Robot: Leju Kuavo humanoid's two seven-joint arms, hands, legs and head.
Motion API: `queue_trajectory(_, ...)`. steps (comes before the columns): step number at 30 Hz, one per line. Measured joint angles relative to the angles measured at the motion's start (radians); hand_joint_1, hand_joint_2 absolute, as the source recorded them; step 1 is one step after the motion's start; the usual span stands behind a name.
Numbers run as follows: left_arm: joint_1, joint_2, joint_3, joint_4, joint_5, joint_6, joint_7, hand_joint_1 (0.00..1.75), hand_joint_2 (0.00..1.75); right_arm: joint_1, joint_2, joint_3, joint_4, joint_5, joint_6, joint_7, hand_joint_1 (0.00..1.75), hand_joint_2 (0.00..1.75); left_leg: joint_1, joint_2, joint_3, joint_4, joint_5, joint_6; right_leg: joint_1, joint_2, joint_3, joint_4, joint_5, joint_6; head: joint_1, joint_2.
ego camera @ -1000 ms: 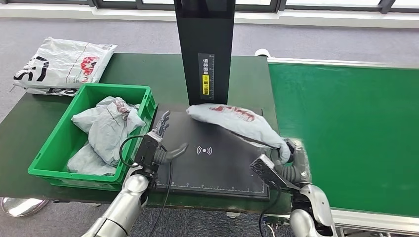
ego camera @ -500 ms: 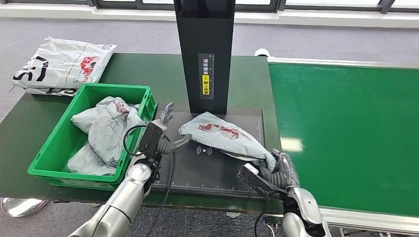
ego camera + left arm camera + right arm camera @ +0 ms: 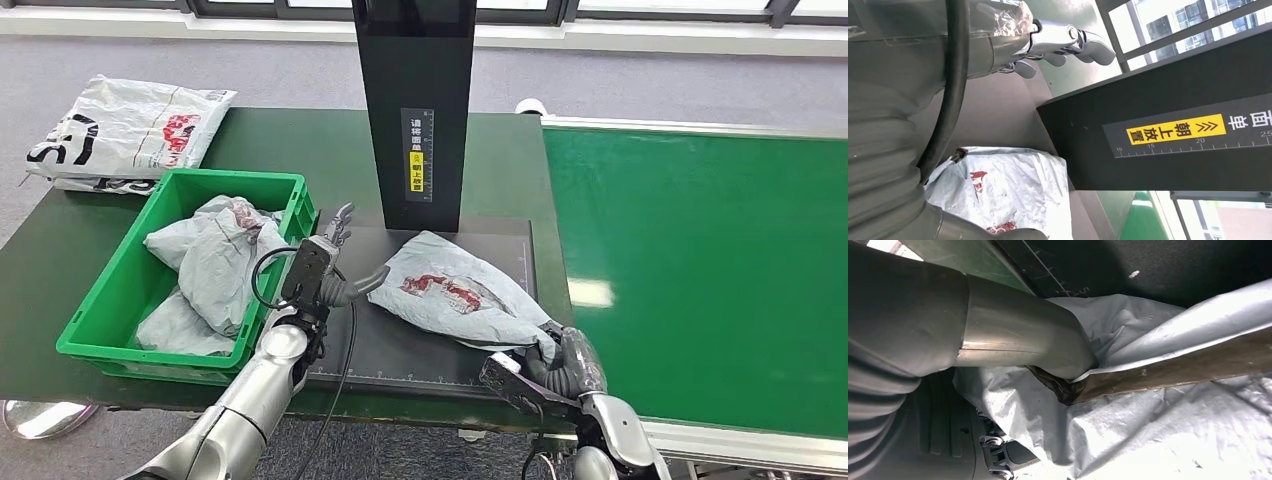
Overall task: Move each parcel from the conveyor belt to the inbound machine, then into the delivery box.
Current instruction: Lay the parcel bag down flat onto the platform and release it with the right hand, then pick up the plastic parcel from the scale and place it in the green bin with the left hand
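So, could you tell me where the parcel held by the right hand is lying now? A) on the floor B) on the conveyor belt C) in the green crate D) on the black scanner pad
D: the parcel lies across the black scanner pad in front of the column, with the right hand gripping its near corner.

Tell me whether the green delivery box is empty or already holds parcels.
Not empty. The green delivery box holds a heap of crumpled grey parcels that reaches about to its rim.
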Motion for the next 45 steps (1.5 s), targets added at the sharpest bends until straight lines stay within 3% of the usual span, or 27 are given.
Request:
queue_trajectory(3,0.0,0.0,0.0,0.002,0.0,0.0,0.0,0.0,1.75,0.001,-0.003,0.0,0.0,0.0,0.0,0.0,1.72,1.75,0.0,0.0,0.0,0.0,0.0,0.0,0.0,0.0,0.0,0.0,0.0,0.0,0.0,0.0)
queue_trajectory(7,-0.002,0.0,0.0,0.006,0.003,0.003,0.0,0.0,1.75,0.004,-0.007,0.002,0.0,0.016,0.012,0.01,0.01,1.75,0.0,0.0,0.0,0.0,0.0,0.0,0.0,0.0,0.0,0.0,0.0,0.0,0.0,0.0)
queue_trajectory(14,-0.004,-0.003,0.013,-0.009,0.037,0.043,-0.013,0.0,1.75,0.034,-0.021,0.017,-0.021,0.061,-0.009,0.005,0.0,1.75,0.0,0.0,0.0,0.0,0.0,0.0,0.0,0.0,0.0,0.0,0.0,0.0,0.0,0.0)
queue_trajectory(20,-0.002,-0.021,0.017,-0.034,0.022,0.048,-0.027,0.0,1.75,0.039,0.006,0.003,-0.151,0.023,-0.101,-0.08,0.0,1.75,0.0,0.0,0.0,0.0,0.0,0.0,0.0,0.0,0.0,0.0,0.0,0.0,0.0,0.0)
queue_trajectory(22,0.006,-0.02,0.006,-0.048,-0.042,0.022,-0.049,0.0,1.75,0.044,0.014,-0.022,-0.197,-0.088,-0.204,-0.194,0.0,1.75,0.0,0.0,0.0,0.0,0.0,0.0,0.0,0.0,0.0,0.0,0.0,0.0,0.0,0.0)
queue_trajectory(24,0.024,-0.007,-0.025,-0.072,-0.157,-0.023,-0.076,0.0,1.75,0.048,0.015,-0.059,-0.218,-0.295,-0.339,-0.367,0.0,1.75,0.0,0.0,0.0,0.0,0.0,0.0,0.0,0.0,0.0,0.0,0.0,0.0,0.0,0.0)
queue_trajectory(26,0.047,0.007,-0.059,-0.091,-0.229,-0.045,-0.086,0.0,1.75,0.049,0.013,-0.097,-0.223,-0.461,-0.407,-0.474,0.0,1.75,0.0,0.0,0.0,0.0,0.0,0.0,0.0,0.0,0.0,0.0,0.0,0.0,0.0,0.0)
queue_trajectory(33,0.052,0.021,-0.124,-0.081,-0.346,-0.046,-0.054,0.0,1.75,0.021,0.017,-0.145,-0.226,-0.529,-0.401,-0.515,0.0,1.75,-0.001,0.002,0.0,0.0,-0.001,0.001,-0.001,0.001,0.0,0.0,0.001,0.001,0.0,0.0)
queue_trajectory(39,0.006,0.013,-0.2,0.03,-0.539,0.008,-0.008,0.0,1.75,-0.021,0.044,-0.191,-0.226,-0.591,-0.36,-0.543,0.0,1.75,-0.001,0.002,0.001,0.0,0.001,0.0,-0.001,0.002,0.0,0.0,0.002,0.0,0.0,0.0)
queue_trajectory(42,-0.02,0.006,-0.253,0.099,-0.683,0.028,0.06,0.01,1.75,-0.035,0.059,-0.216,-0.226,-0.61,-0.342,-0.553,0.0,1.75,-0.001,0.002,0.001,0.0,0.001,0.0,-0.001,0.002,0.0,0.0,0.002,0.0,0.0,0.0)
queue_trajectory(43,-0.029,0.005,-0.275,0.123,-0.734,0.031,0.089,0.16,1.75,-0.038,0.063,-0.223,-0.226,-0.614,-0.336,-0.556,0.0,1.75,-0.001,0.001,0.001,0.0,0.001,0.0,-0.001,0.001,0.0,0.0,0.002,0.0,0.0,0.0)
queue_trajectory(45,-0.052,0.002,-0.318,0.164,-0.817,0.031,0.142,1.03,1.75,-0.042,0.067,-0.233,-0.225,-0.618,-0.328,-0.563,0.0,1.75,-0.001,0.0,0.001,0.0,0.001,0.0,-0.001,-0.001,0.001,0.0,0.001,0.0,0.0,0.0)
